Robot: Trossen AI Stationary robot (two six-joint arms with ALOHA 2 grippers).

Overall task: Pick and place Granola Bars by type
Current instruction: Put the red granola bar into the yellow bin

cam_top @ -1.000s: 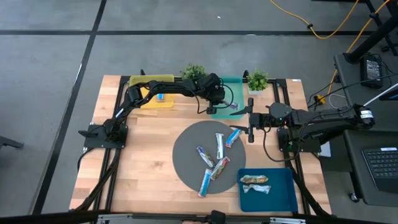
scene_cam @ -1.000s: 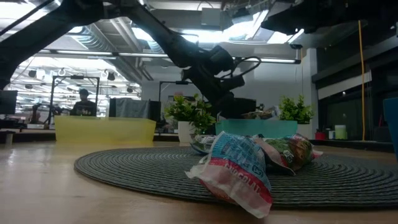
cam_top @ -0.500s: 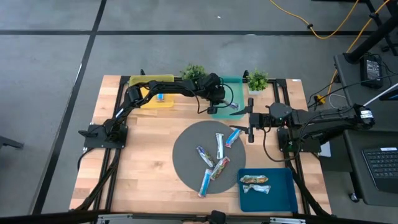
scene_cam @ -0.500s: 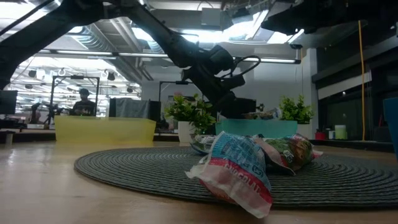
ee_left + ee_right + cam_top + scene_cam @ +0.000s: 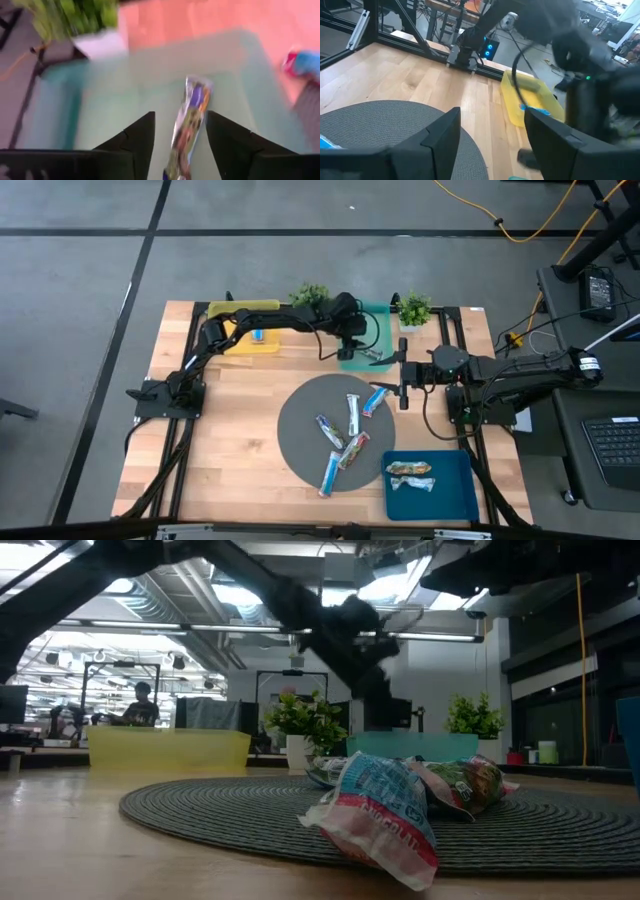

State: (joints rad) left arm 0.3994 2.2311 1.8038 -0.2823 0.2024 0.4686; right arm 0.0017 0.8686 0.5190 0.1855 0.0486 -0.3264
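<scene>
My left gripper (image 5: 352, 340) hangs open above the teal tray (image 5: 385, 315) at the table's far middle. A silvery bar with blue and green marks (image 5: 190, 125) lies flat on the tray floor, seen in the gap between the fingers and apart from both. Several more Granola Bars (image 5: 350, 425) lie scattered on the round grey mat (image 5: 300, 430). My right gripper (image 5: 403, 385) waits open at the mat's far right edge, its fingers (image 5: 445, 130) holding nothing.
A yellow tray (image 5: 240, 315) at the far left holds a blue bar (image 5: 257, 336). A blue tray (image 5: 455, 495) at the near right holds two bars (image 5: 410, 475). Two potted plants (image 5: 312, 295) (image 5: 414, 308) flank the teal tray. Bare wood lies left of the mat.
My left gripper has risen from the teal tray, moving fast enough to blur in the low view. The bar stays lying in the tray below it.
</scene>
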